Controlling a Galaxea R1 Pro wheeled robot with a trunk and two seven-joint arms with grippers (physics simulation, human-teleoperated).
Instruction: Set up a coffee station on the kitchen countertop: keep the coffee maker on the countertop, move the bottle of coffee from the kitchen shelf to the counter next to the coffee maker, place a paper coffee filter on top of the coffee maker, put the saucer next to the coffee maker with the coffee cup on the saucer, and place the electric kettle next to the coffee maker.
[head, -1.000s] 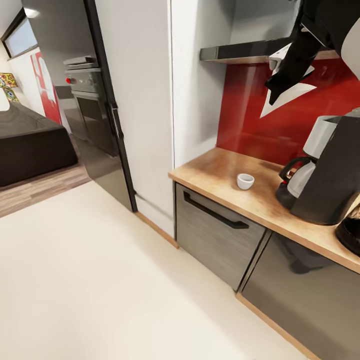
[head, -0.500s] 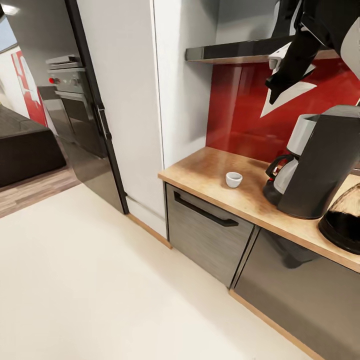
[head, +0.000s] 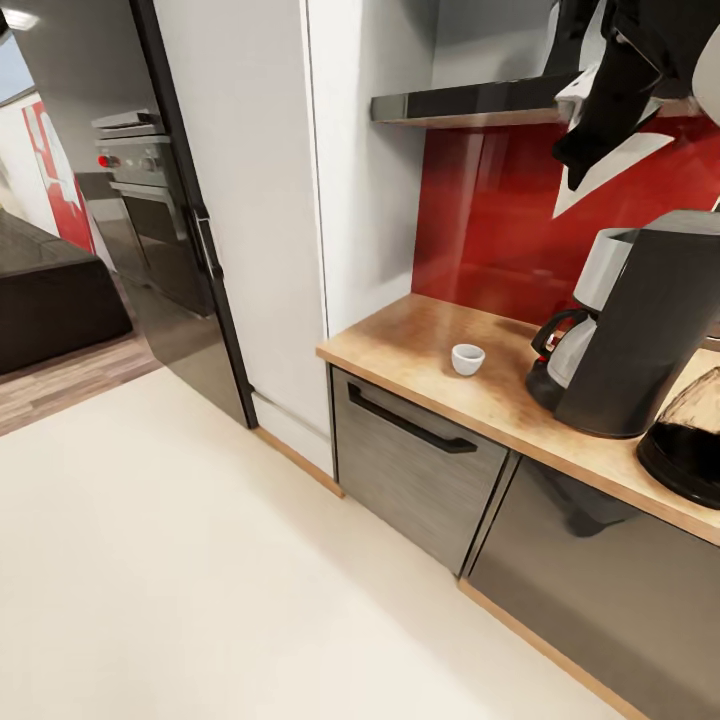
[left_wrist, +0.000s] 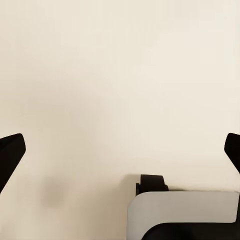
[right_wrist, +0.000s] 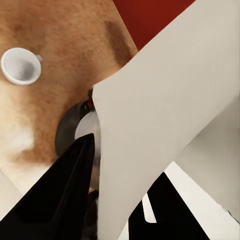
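Right gripper (head: 598, 120), upper right of the head frame, pinches the paper coffee filter (head: 610, 165). Coffee maker (head: 640, 325) stands lower right on the countertop (head: 420, 345); its white basket (head: 605, 268) lies straight below the filter. Left gripper (left_wrist: 120, 150) spread wide, empty.

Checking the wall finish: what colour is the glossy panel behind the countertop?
Red glossy backsplash panel, clearest in the head view.
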